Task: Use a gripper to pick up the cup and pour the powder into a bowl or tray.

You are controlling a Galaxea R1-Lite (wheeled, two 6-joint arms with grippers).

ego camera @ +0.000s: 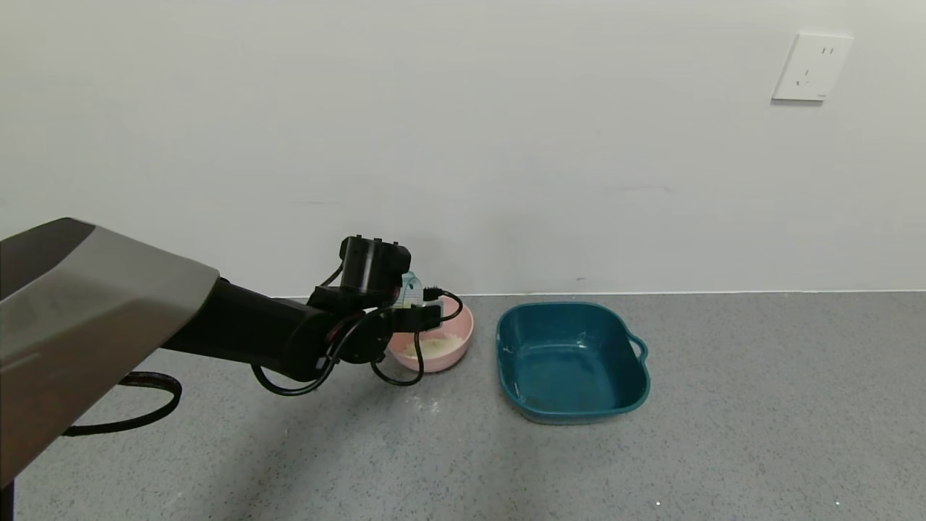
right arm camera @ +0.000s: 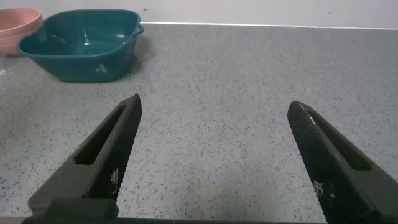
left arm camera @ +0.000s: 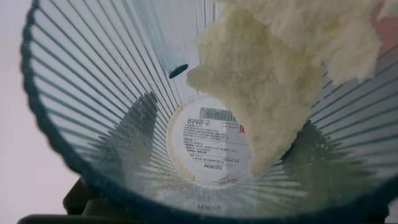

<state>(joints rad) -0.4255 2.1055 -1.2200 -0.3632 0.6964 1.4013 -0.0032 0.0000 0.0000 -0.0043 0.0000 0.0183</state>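
left end effector (ego camera: 416, 307) grips the cup (ego camera: 409, 289) tipped over the pink bowl (ego camera: 463, 334); tilt further, steadily, so the clumped powder (left arm camera: 280, 74) slides out

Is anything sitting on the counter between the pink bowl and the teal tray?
Nothing: in the head view, only bare grey counter separates the pink bowl from the teal tray.

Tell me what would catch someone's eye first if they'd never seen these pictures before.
Probably the left gripper tipping the ribbed cup over the pink bowl, where pale powder already lies. The left wrist view looks straight into the cup, a clump of powder stuck to its wall. Beside the bowl sits a dark teal tray; the right gripper hangs open over the speckled counter.
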